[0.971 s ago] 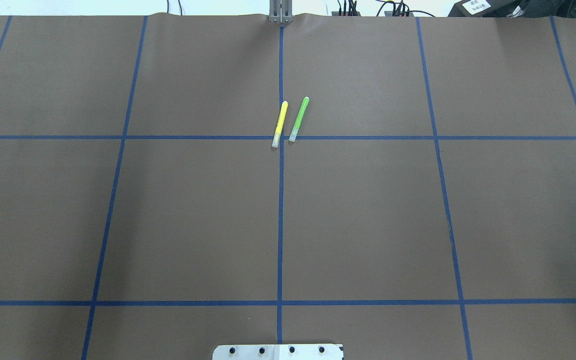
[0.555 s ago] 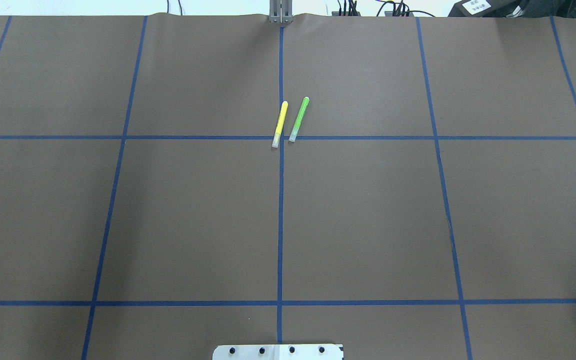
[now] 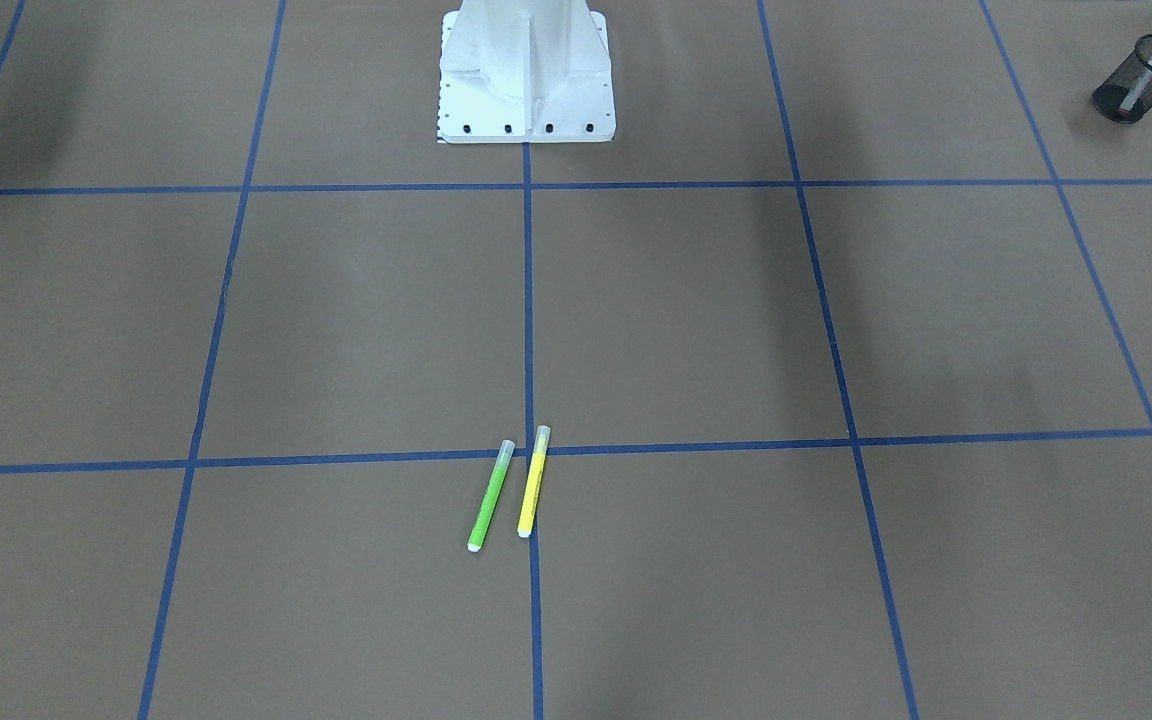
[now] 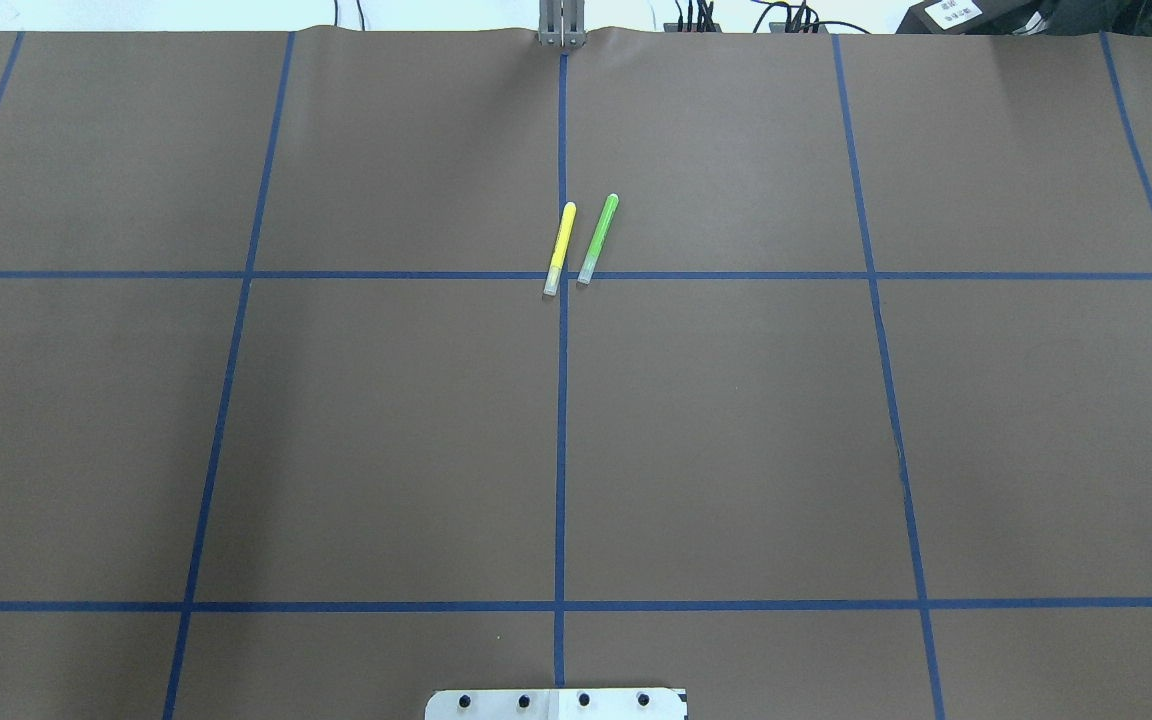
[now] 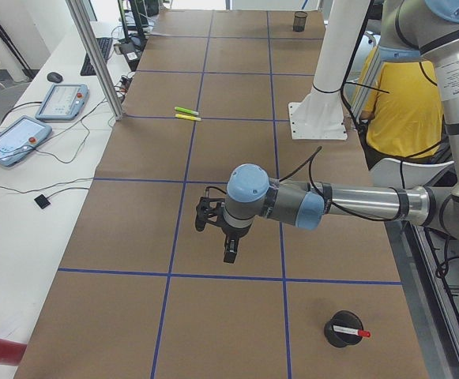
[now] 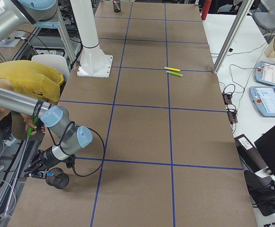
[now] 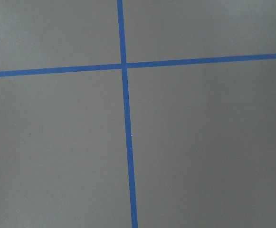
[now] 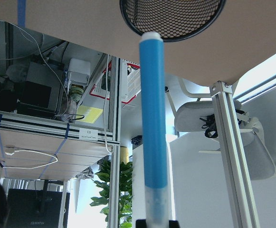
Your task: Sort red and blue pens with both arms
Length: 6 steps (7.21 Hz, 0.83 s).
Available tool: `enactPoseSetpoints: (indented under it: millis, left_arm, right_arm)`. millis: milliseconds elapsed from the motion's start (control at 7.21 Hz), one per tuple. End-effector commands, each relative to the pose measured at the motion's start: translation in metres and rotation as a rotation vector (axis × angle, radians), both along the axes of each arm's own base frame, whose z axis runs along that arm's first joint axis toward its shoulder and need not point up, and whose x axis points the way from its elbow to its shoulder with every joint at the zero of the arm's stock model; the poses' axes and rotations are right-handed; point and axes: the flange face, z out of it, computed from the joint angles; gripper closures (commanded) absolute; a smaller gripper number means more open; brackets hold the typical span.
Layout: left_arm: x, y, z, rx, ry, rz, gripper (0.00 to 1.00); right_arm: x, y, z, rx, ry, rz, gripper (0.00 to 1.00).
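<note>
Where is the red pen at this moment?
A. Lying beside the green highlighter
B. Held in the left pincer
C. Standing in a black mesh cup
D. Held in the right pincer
C: the red pen sits in the black mesh cup near the table's left end, while the right pincer holds the blue pen.

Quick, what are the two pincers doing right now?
Left pincer: cannot tell, only the side view shows it.
Right pincer: shut on the blue pen.
</note>
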Motion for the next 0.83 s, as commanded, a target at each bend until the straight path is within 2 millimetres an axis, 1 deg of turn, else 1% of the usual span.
enactPoseSetpoints:
  millis: [0,278,416,555,694]
  left_arm:
    - [-0.0001,0.0,-0.0025,0.007,0.0,0.0,0.0]
    - [-0.0001,-0.0019,-0.0042,0.011,0.0,0.0,0.0]
    - [0.0,-0.0019,-0.0043,0.011,0.002,0.0,0.0]
    - [0.0,-0.0019,-0.0043,0.011,0.002,0.0,0.0]
    - [0.0001,-0.0013,-0.0046,0.011,0.003,0.0,0.0]
  right_arm:
    - [-0.0055,0.0017,0.0182,-0.013,-0.02,0.06,1.0]
    - [-0.0067,0.001,0.024,-0.022,-0.023,0.066,1.0]
    - [-0.0068,0.001,0.0239,-0.023,-0.023,0.068,0.95]
    - [-0.0087,-0.0002,0.023,-0.022,-0.044,0.07,0.05]
    - [-0.0116,-0.0071,0.0228,-0.011,-0.058,0.063,0.0]
